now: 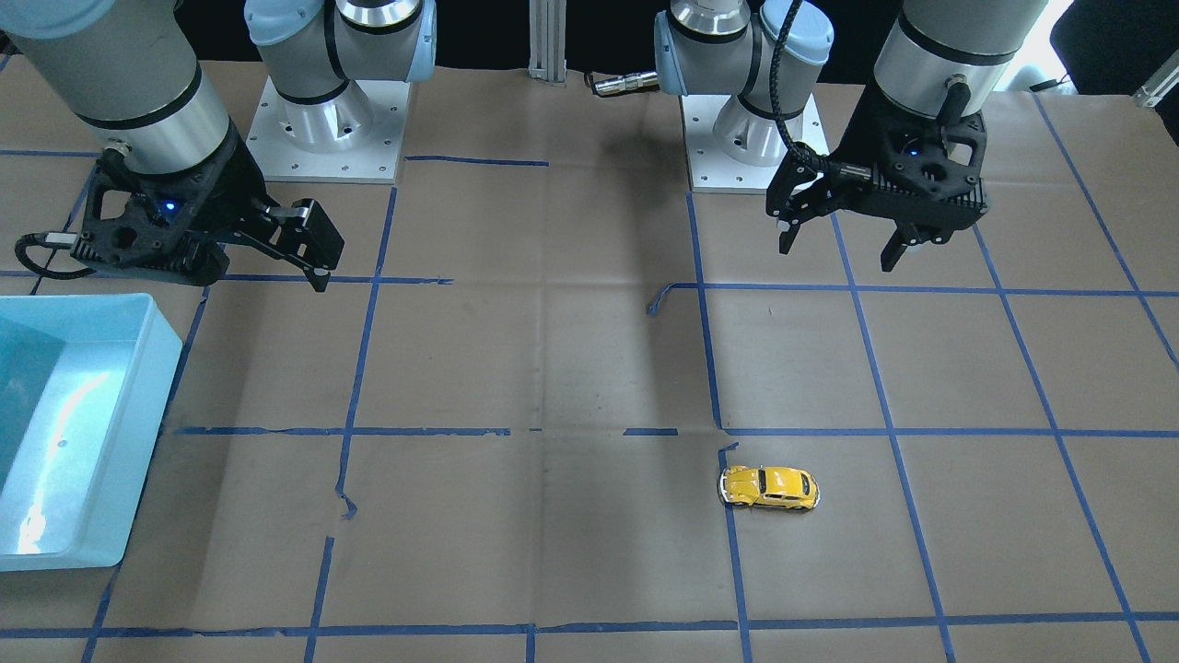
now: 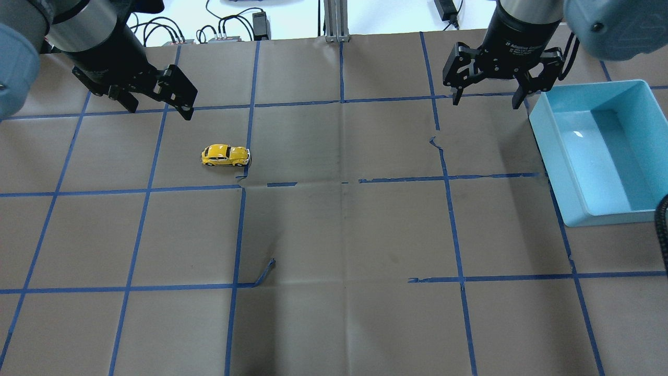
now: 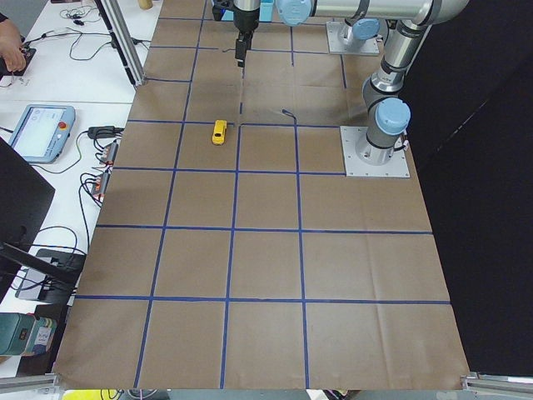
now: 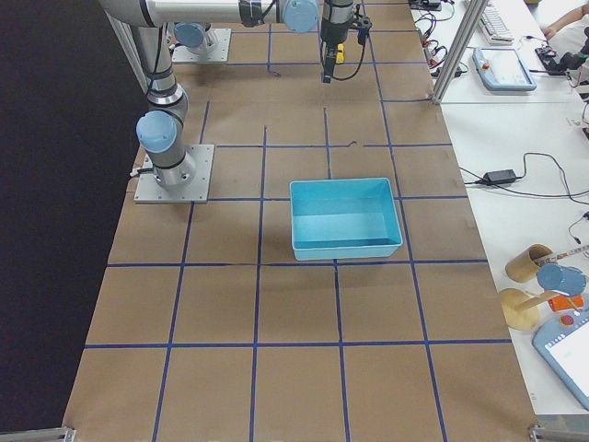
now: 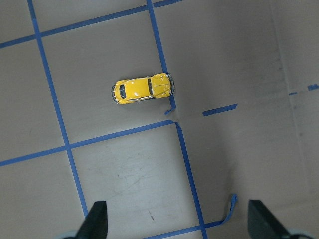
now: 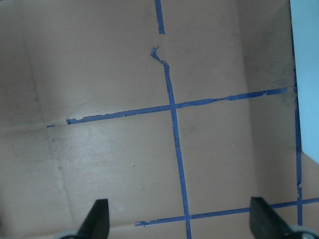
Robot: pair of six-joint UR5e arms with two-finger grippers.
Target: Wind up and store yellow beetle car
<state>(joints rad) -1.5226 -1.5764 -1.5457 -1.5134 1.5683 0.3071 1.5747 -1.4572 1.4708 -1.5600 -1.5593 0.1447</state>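
Observation:
The yellow beetle car [image 2: 225,155] stands on its wheels on the brown paper, beside a blue tape line. It also shows in the front view [image 1: 768,487], the left wrist view [image 5: 143,89] and the left side view [image 3: 219,132]. My left gripper [image 1: 840,247] is open and empty. It hangs above the table, well back from the car on the robot's side, and its fingertips [image 5: 97,219] frame the bottom of the left wrist view. My right gripper [image 2: 488,98] is open and empty, high above the table next to the blue bin.
A light blue open bin [image 2: 545,151] sits on the robot's right side and holds nothing that I can see; it also shows in the front view [image 1: 152,414] and the right side view [image 4: 345,181]. Blue tape lines grid the paper, with some loose ends. The arm bases [image 1: 322,129] stand at the table's rear.

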